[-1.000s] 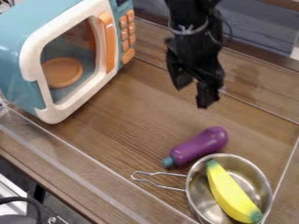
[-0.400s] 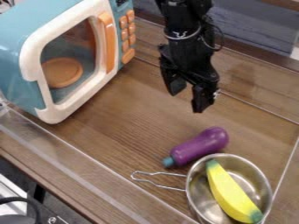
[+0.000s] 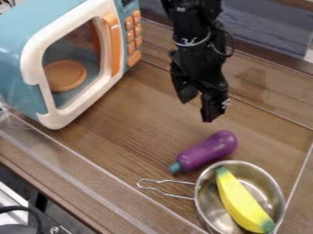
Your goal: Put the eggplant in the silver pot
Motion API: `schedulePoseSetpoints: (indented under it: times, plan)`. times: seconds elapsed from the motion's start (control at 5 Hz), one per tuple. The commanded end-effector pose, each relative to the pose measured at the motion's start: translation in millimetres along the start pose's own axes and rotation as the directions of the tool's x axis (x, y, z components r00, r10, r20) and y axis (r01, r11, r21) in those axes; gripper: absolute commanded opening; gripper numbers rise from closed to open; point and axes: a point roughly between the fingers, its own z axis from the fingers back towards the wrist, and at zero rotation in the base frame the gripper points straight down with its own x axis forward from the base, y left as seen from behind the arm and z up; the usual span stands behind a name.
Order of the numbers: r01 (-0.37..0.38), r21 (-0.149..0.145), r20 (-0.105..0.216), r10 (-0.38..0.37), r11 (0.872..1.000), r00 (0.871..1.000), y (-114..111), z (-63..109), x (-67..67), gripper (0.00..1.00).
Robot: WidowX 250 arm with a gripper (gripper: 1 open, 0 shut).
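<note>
The purple eggplant [image 3: 204, 151] lies on the wooden table, touching the rim of the silver pot [image 3: 273, 187] at the front right. A yellow banana-shaped toy [image 3: 242, 203] lies inside the pot, and the pot's wire handle [image 3: 164, 188] points left. My black gripper [image 3: 199, 99] hangs above the table behind the eggplant, open, with nothing between its fingers. It is clear of the eggplant by a short gap.
A teal toy microwave [image 3: 64, 53] with a cream door stands at the back left. A clear raised border [image 3: 98, 187] runs along the table's front and left edges. Bare wood lies between the microwave and the eggplant.
The gripper has shifted slightly left and a little lower over the table. The eggplant, pot and banana toy have not moved.
</note>
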Motion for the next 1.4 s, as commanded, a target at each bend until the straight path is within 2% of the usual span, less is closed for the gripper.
schedulePoseSetpoints:
  times: [0.0,0.2,0.6,0.8,1.0,1.2]
  plan:
    - [-0.077,0.028,0.042,0.076,0.997,0.996,8.9,3.2,10.2,1.0]
    - [-0.144,0.036,0.041,0.143,0.989,0.989,13.3,-1.9,10.9,1.0]
    - [-0.148,0.022,0.03,0.148,0.989,0.989,26.6,13.8,14.4,1.0]
    - [-0.088,0.002,0.021,0.088,0.996,0.996,18.3,14.6,9.6,1.0]
    - [0.027,-0.055,-0.009,-0.028,0.998,1.0,3.6,3.6,3.5,1.0]
    - [0.135,-0.106,-0.028,-0.139,0.985,0.99,-9.4,-2.5,-6.1,0.0]
